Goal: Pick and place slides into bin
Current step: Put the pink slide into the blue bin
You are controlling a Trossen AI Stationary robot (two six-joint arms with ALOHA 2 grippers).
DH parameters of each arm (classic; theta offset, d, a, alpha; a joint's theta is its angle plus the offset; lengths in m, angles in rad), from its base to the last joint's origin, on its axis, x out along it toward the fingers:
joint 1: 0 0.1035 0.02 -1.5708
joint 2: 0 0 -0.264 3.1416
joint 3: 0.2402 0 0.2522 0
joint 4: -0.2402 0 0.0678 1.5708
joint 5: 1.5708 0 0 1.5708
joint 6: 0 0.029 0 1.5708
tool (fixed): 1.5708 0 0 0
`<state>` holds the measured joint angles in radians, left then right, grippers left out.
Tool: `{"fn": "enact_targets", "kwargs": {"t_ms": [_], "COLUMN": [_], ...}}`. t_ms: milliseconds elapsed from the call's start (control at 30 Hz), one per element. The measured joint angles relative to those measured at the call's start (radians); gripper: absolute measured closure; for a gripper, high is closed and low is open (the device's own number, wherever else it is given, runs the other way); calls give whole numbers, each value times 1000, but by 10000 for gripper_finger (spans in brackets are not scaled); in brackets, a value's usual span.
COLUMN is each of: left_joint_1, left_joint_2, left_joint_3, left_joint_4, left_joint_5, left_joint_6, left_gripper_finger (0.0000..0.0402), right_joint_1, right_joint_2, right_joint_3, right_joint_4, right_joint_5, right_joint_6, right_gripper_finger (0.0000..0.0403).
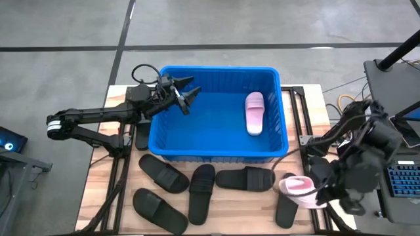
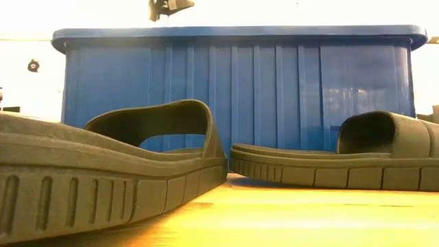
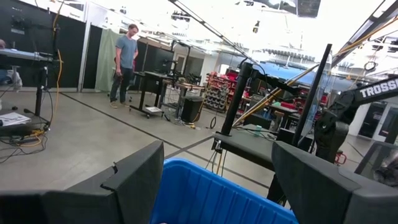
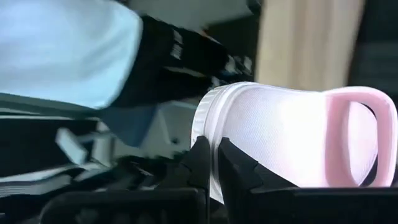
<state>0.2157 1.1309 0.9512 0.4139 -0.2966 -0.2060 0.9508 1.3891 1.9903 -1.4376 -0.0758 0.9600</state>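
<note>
The blue bin [image 1: 216, 154] stands at the table's middle, with one pale pink slide [image 1: 254, 113] lying flat inside at its right end. My left gripper [image 1: 187, 97] hangs open and empty over the bin's left part. It also shows in the low view [image 2: 168, 7], and the bin's rim shows in the left wrist view [image 3: 205, 193]. My right gripper [image 1: 315, 193] is near the table's front right corner, shut on a second pale pink slide [image 1: 296, 187]. Several black slides [image 1: 164, 174] lie on the table in front of the bin. My right gripper pinches the pink slide's sole at its rim [image 4: 205, 134] between its two fingers. The slide is turned on its side, its pale textured underside [image 4: 273, 130] facing the wrist camera and its strap [image 4: 367, 137] out to the side. It is clear of the table.
Black slides lie flat along the near edge [image 1: 157, 208], [image 1: 201, 190], [image 1: 246, 178], [image 1: 287, 206], and one lies left of the bin [image 1: 141, 136]. Two fill the low view [image 2: 110, 171], [image 2: 343, 161]. A metal frame [image 1: 303, 124] and equipment [image 1: 400, 177] stand at the right. A person [image 3: 124, 59] stands far off.
</note>
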Motion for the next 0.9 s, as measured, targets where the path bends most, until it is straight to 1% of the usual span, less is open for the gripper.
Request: {"fn": "enact_targets", "kwargs": {"t_ms": [67,133,233,367,467,600,667,767,900], "left_joint_1": [0,0,0,0,0,0,0,0,0], "left_joint_2": [0,0,0,0,0,0,0,0,0], "left_joint_3": [0,0,0,0,0,0,0,3,11], "left_joint_4": [4,10,27,32,42,50,51,49,53], "left_joint_5": [0,0,0,0,0,0,0,-2,-32], "left_joint_6": [-1,-1,-1,-1,-1,-1,-1,2,3], "left_gripper_finger": [119,119,119,119,119,119,119,119,119], "right_joint_1": [0,0,0,0,-11,-16,-20,-58,-156], "right_joint_2": [0,0,-1,-2,-3,-1,-1,-2,-11], "right_joint_3": [45,85,141,184,192,171,147,107,49], "right_joint_4": [15,22,29,13,-26,-80,-109,-132,-133], "right_joint_5": [31,84,195,381,543,730,807,865,862], "right_joint_6": [-3,-33,-129,-266,-269,-277,-281,-293,-309], "right_gripper_finger": [392,392,392,392,392,392,392,392,392]}}
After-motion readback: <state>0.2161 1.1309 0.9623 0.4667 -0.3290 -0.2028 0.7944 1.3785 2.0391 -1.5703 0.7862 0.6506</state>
